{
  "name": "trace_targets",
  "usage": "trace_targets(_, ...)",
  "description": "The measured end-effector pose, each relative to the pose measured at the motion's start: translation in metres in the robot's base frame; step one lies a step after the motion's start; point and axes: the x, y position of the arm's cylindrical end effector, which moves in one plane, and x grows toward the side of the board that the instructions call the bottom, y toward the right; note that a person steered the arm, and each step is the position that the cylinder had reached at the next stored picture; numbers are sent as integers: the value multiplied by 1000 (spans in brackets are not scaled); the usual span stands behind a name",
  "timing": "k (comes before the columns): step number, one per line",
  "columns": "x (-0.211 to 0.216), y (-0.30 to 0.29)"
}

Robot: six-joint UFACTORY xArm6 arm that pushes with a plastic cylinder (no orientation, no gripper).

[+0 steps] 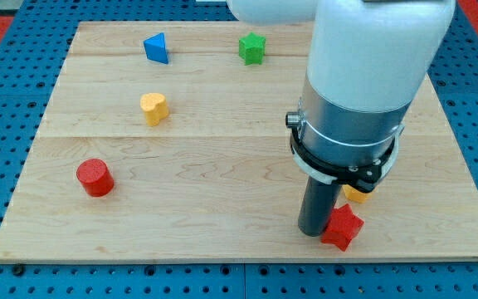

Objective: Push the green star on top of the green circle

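The green star (253, 48) lies near the view's top, right of centre, on the wooden board (222, 166). No green circle shows; the arm may hide it. My tip (315, 232) rests near the board's bottom edge on the right, touching the left side of a red star (342, 227). The tip is far below the green star.
A blue triangle (157, 47) lies at the top left. A yellow heart (153, 108) sits below it. A red cylinder (95, 177) is at the left. A yellow block (355, 195) peeks out behind the arm (363, 75), which covers the board's right part.
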Motion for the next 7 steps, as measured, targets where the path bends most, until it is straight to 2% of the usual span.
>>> trace_targets(2,0,40)
trace_targets(3,0,23)
trace_targets(4,-8,-68)
trace_targets(5,-52,-96)
trace_targets(7,-132,-67)
